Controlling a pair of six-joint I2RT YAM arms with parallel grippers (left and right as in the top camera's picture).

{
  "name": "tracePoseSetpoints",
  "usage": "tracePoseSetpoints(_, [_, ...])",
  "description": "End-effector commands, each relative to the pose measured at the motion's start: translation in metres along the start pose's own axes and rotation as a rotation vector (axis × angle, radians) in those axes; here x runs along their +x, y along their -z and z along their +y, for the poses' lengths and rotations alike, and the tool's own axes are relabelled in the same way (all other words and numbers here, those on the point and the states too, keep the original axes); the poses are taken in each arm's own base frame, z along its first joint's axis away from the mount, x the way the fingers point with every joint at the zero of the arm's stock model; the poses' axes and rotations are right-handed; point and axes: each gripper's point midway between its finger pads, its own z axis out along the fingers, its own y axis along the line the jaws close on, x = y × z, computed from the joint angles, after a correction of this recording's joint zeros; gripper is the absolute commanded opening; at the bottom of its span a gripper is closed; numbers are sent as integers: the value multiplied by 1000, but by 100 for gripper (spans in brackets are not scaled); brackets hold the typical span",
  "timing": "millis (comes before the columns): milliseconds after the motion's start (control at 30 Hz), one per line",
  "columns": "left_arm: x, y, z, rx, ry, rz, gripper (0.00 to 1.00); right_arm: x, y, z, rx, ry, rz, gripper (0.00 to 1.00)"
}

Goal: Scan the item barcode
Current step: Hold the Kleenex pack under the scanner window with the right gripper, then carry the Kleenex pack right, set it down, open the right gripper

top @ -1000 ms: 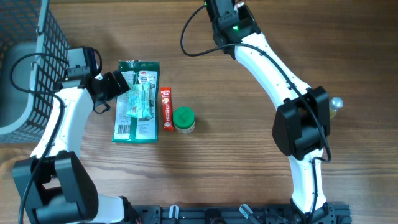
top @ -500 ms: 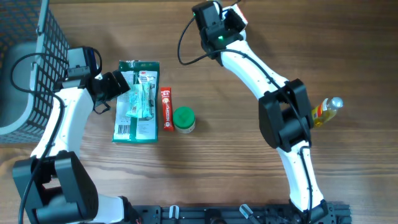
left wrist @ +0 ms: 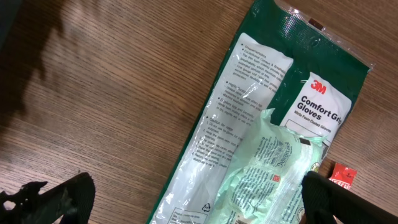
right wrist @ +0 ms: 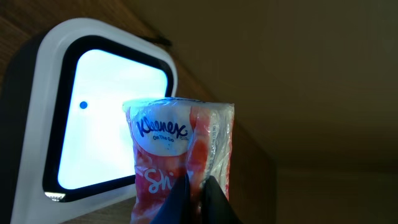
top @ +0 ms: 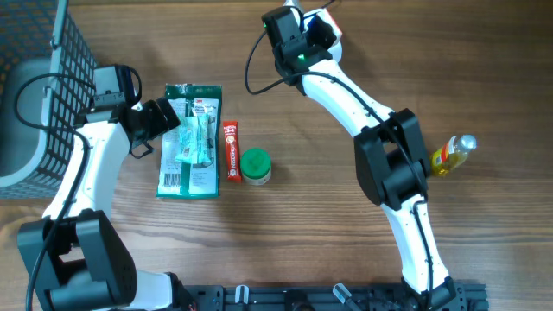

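A red and white Kleenex tissue pack (right wrist: 180, 143) stands upright with my right gripper (right wrist: 198, 186) shut on its lower edge. The pack is held in front of the scanner (right wrist: 106, 118), whose white window glows behind its left side. No barcode shows on the face I see. In the overhead view the right gripper (top: 317, 26) is at the table's far edge, with a bit of the pack (top: 329, 21) showing. My left gripper (left wrist: 196, 199) hangs open over a green 3M glove pack (left wrist: 261, 93), its fingers (left wrist: 62, 196) apart on either side of it.
A pale green packet (top: 197, 138) lies on the glove pack (top: 190, 177). Beside them are a red tube box (top: 232, 151) and a green-lidded jar (top: 256, 166). A yellow bottle (top: 452, 155) lies at the right. A dark wire basket (top: 43, 78) fills the far left.
The right arm has swung left along the far edge with the tissue pack, and its elbow has moved off the yellow bottle. The left arm has not moved.
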Motion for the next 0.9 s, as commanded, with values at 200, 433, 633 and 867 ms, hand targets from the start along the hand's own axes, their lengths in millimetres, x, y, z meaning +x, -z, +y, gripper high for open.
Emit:
tracePoseSetpoints(200, [-7,8,-3,18,9,-28,100,11,-9,20,-2,36,32,4])
tracePoseSetpoints(433, [-7,8,-3,18,9,-28,100,-2,22,-34,36,-130,-4,4])
tracePoseSetpoints(633, [-7,8,-3,18,9,-28,100,6,82,-96,-90,-372,-35,5])
tracePoseSetpoints(867, [-7,8,-3,18,9,-28,100,86,132,-86,-423,-611,256,7])
